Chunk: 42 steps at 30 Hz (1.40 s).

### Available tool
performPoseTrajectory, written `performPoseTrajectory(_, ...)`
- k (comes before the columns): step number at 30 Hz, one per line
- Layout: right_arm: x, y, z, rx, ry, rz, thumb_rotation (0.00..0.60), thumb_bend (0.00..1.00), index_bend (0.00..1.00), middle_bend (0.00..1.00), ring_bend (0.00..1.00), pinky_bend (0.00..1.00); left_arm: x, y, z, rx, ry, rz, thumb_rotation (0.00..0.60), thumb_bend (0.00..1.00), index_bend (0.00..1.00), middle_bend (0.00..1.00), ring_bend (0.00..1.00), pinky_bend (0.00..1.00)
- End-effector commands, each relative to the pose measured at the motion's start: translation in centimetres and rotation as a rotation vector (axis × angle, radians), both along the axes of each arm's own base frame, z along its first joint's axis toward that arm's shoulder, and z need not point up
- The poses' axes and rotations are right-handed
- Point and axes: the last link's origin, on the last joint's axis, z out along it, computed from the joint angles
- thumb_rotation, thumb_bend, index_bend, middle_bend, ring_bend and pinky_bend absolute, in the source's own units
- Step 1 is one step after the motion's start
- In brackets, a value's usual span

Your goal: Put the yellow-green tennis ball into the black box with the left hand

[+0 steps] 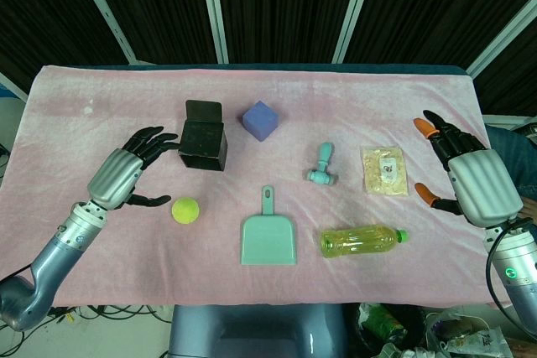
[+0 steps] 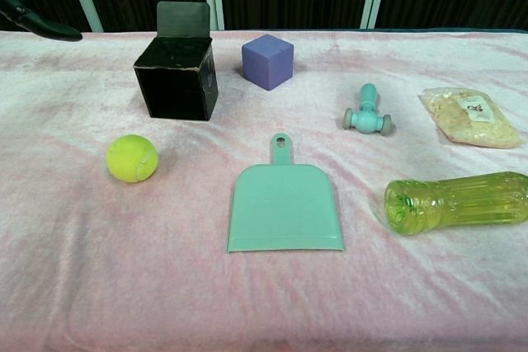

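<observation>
The yellow-green tennis ball (image 1: pixel 185 210) (image 2: pixel 132 158) lies on the pink cloth, in front of the black box (image 1: pixel 204 145) (image 2: pixel 176 73). The box stands upright with its lid flap raised at the back. My left hand (image 1: pixel 130 167) hovers just left of the ball and the box, fingers spread and holding nothing; a thumb tip points toward the ball from well above it. In the chest view only a dark fingertip (image 2: pixel 41 26) shows at the top left. My right hand (image 1: pixel 466 172) is open at the far right edge of the table.
A purple cube (image 1: pixel 260 120) sits right of the box. A teal dustpan (image 1: pixel 268 236), a teal toy hammer (image 1: pixel 321 165), a snack packet (image 1: pixel 384 169) and a lying yellow bottle (image 1: pixel 362 241) fill the middle and right.
</observation>
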Motion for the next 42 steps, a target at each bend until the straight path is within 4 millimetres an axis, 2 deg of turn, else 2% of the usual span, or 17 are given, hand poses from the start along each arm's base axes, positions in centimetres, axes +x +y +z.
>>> performPoseTrajectory(1,-0.3,0.3,-0.2,0.004,0.001,-0.012,0.600,0.19,0.06,0.03,0.14,0.24,-0.3,-0.2,0.1,-0.003,-0.004,0.009,0.600,0.08,0.19,0.14,0.02,0.08)
performPoseTrajectory(9,-1.2,0.8,-0.5,0.004,-0.007,-0.037,0.600,0.19,0.06,0.03,0.14,0.25,-0.7,-0.7,0.1,0.007,0.035,0.011,0.600,0.08,0.19,0.14,0.02,0.08)
performPoseTrajectory(22,-1.8,1.3,0.4,-0.017,-0.010,-0.059,0.600,0.19,0.06,0.03,0.14,0.25,-1.8,-1.4,-0.2,0.068,0.121,0.025,0.600,0.08,0.19,0.14,0.02,0.08)
performPoseTrajectory(25,-1.9,1.9,0.3,-0.016,0.014,-0.070,0.600,0.19,0.06,0.03,0.14,0.25,-2.2,-2.0,-0.1,0.090,0.149,0.028,0.600,0.08,0.19,0.14,0.02,0.08)
performPoseTrajectory(29,-2.4,2.7,0.7,-0.024,0.061,-0.096,0.600,0.19,0.06,0.03,0.14,0.25,-3.4,-3.6,1.3,0.171,0.220,0.050,0.600,0.08,0.19,0.14,0.02,0.08)
performPoseTrajectory(34,-3.9,5.1,1.8,-0.050,0.102,-0.179,0.600,0.19,0.06,0.03,0.14,0.25,-5.3,-6.6,4.6,0.291,0.261,0.120,0.600,0.08,0.20,0.14,0.02,0.08)
performPoseTrajectory(35,-5.0,6.8,1.4,-0.053,0.119,-0.220,0.600,0.19,0.06,0.03,0.14,0.25,-7.2,-8.1,5.8,0.319,0.300,0.187,0.600,0.08,0.20,0.14,0.02,0.08)
performPoseTrajectory(36,-5.7,8.0,0.7,-0.054,0.124,-0.231,0.600,0.18,0.06,0.03,0.14,0.25,-8.1,-9.1,6.3,0.314,0.315,0.223,0.600,0.08,0.20,0.14,0.02,0.08)
performPoseTrajectory(39,-6.8,9.4,-0.4,-0.062,0.137,-0.244,0.600,0.19,0.06,0.03,0.14,0.25,-9.5,-10.3,6.9,0.291,0.321,0.282,0.600,0.08,0.20,0.14,0.02,0.08)
performPoseTrajectory(42,-8.9,10.8,-1.7,-0.088,0.189,-0.271,0.600,0.19,0.06,0.03,0.14,0.25,-11.1,-11.3,7.5,0.272,0.302,0.338,0.600,0.08,0.20,0.14,0.02,0.08)
